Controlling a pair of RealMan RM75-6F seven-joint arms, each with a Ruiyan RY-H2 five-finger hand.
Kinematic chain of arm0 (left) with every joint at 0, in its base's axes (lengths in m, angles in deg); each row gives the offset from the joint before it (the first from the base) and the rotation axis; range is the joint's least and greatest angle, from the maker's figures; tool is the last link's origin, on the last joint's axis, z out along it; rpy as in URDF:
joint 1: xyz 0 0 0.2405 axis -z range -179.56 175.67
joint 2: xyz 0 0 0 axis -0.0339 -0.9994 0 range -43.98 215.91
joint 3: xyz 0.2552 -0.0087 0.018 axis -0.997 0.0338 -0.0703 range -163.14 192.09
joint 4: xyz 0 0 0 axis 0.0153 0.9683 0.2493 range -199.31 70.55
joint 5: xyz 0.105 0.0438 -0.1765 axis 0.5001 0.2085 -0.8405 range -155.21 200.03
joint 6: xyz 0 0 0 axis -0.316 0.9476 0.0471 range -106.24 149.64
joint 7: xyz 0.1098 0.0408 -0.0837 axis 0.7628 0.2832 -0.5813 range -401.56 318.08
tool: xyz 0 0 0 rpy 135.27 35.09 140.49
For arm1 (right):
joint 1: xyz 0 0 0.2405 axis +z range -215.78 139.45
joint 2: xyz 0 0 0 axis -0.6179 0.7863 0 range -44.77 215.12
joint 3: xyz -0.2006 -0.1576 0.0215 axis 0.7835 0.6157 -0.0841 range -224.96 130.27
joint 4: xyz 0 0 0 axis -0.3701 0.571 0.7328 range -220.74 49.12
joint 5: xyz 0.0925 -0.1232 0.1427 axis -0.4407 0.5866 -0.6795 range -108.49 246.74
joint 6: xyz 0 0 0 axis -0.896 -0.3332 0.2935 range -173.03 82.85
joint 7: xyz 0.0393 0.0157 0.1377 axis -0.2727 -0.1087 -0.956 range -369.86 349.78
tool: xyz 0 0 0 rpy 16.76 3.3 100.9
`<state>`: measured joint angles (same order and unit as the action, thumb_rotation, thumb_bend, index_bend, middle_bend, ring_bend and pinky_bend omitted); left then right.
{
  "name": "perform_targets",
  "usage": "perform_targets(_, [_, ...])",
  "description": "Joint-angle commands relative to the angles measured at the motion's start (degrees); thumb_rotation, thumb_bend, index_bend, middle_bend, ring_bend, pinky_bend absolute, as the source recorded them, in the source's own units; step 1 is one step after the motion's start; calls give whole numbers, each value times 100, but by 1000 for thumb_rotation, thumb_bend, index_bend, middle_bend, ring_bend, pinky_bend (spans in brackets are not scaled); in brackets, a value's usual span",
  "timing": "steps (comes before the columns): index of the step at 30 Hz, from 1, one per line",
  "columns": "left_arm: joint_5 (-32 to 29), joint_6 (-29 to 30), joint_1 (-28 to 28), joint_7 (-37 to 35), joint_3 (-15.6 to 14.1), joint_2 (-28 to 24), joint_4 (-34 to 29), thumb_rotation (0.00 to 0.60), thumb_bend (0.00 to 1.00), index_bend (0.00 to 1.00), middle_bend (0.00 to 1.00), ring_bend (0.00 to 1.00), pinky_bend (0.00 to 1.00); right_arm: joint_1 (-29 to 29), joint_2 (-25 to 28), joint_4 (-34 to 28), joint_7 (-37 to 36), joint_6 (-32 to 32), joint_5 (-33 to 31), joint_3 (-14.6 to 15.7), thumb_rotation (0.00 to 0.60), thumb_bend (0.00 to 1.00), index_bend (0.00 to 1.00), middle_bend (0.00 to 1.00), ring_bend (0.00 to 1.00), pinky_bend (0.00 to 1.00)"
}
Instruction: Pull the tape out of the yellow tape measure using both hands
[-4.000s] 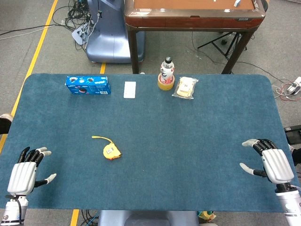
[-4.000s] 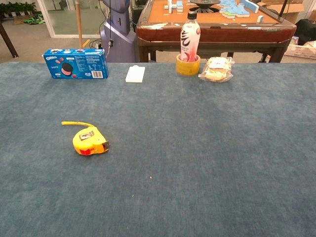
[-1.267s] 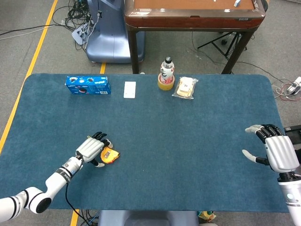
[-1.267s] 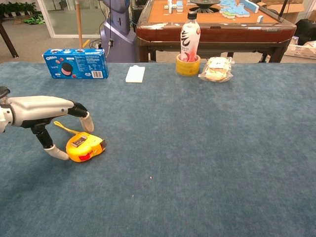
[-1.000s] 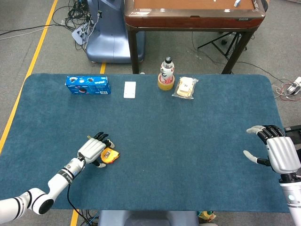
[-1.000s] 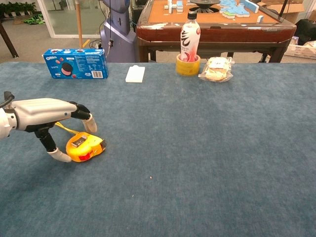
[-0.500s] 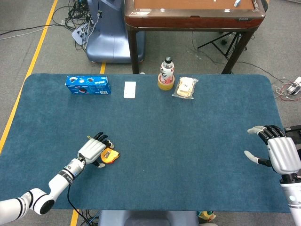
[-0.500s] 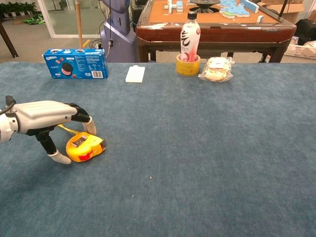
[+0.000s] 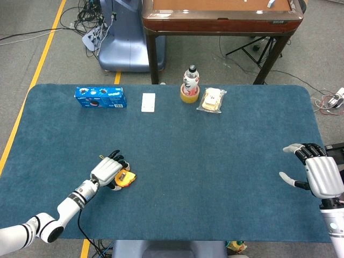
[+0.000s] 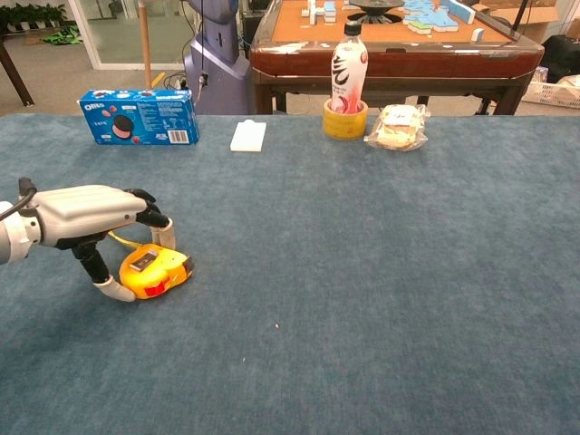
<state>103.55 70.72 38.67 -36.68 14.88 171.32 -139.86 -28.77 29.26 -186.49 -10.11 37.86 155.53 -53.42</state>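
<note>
The yellow tape measure (image 9: pixel 125 177) (image 10: pixel 156 270) lies on the blue table at the front left, its red-marked mouth facing right. My left hand (image 9: pixel 107 172) (image 10: pixel 89 210) arches over it from the left. The thumb (image 10: pixel 114 290) touches its near-left side and a fingertip (image 10: pixel 165 237) sits against its far edge, so the case is pinched between them. A short yellow strip (image 10: pixel 121 241) pokes out under the palm. My right hand (image 9: pixel 318 175) hovers at the table's right edge with fingers spread and empty; only the head view shows it.
Along the far edge stand a blue cookie box (image 10: pixel 139 117), a small white block (image 10: pixel 248 136), a bottle (image 10: pixel 349 65) inside a yellow tape roll (image 10: pixel 345 120), and a wrapped snack (image 10: pixel 396 127). A wooden table (image 9: pixel 220 16) stands behind.
The left hand has come in from the front-left corner onto the tape measure. Over the last second its thumb and fingers have closed tighter on the case. The right hand has barely shifted.
</note>
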Motion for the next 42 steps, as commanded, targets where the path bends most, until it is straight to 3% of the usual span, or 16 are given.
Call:
perform_targets(1, [86,83,-20,-150,-8,42,82,600,109,410,412,200,0,7,2,-17,17,-1,4,-7,600,239,342,334,273,219])
perform_targets(10, [259,379,-113,-930,53,84,280,600,109,490,509,297,0,153,-15,-78,-2,-213,61,-9,600,239,342,334,273,219])
perform_targets(18, [307,790,-196,-1237,258,-182,-191,600,109,492,514,303,0,497,-226,-254,66,-516,161,-120,600,239,342,334,243,219])
perform_targets(21, [296,932,-215,-1200,353,-266,-466,600,110,492,514,303,0,693,-290,-440,70,-791,96,-168,600,239,342,303,166,202])
perform_targets(25, [175,1021,-215,-1069,508,-370,-901,600,109,492,514,303,0,1004,-338,-755,104,-1300,-169,-252,600,220,342,141,10,33])
perform_targets(29, [-19,1035,-190,-1013,687,-439,-1283,600,109,492,514,304,0,1341,-491,-919,225,-1706,-429,-396,600,212,342,88,0,0])
perform_targets(42, [-629,1034,-7,-348,1130,-423,-2139,600,110,492,514,304,0,2396,-1353,-867,340,-2779,-1198,-724,600,205,344,82,0,0])
